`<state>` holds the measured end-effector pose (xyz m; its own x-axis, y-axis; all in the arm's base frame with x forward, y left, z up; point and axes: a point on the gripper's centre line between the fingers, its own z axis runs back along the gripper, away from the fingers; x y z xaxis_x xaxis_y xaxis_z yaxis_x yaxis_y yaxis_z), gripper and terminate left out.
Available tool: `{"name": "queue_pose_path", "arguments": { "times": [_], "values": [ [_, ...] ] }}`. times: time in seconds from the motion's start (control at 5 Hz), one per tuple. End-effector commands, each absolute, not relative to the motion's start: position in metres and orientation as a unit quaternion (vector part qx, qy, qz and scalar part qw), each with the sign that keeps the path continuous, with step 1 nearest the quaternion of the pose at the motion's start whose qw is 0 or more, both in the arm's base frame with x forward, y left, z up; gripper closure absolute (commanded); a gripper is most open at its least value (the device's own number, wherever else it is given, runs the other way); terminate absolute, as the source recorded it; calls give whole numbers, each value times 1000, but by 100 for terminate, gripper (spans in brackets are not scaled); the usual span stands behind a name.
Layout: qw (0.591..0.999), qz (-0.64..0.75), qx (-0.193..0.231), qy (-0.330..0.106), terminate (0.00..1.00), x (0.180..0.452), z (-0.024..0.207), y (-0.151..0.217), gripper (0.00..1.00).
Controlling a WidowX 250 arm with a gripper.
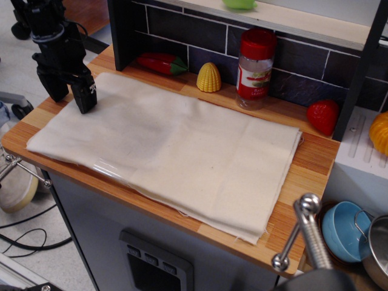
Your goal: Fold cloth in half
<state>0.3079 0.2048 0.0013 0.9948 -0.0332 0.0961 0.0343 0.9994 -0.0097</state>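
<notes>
The cream cloth [176, 148] lies flat on the wooden counter [312, 160] and covers most of it; it looks doubled, with layered edges at the front and right. My black gripper [68, 97] is open and empty at the cloth's far left corner. One finger [85, 97] is over the cloth's edge, the other [50, 85] is off to the left over bare wood. I cannot tell whether the fingertips touch the cloth.
Along the back wall stand a red pepper [159, 62], a yellow corn [209, 77], a red-capped spice jar [255, 66] and a strawberry [322, 116]. A metal handle [306, 233], a blue bowl [344, 229] and a pot [377, 248] are at the front right.
</notes>
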Motion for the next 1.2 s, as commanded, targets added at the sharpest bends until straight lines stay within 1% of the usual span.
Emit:
{"name": "queue_pose_path", "arguments": {
  "times": [0.0,0.4,0.6,0.8,1.0],
  "values": [
    [998,-12,3,-63,0,309,0,208,100],
    [998,-6,-1,-68,0,310,-8,206,100],
    [998,-4,-11,-67,0,311,0,203,100],
    [997,-3,-42,-61,0,313,30,197,100],
    [995,6,-70,-70,0,315,58,179,100]
  ]
}}
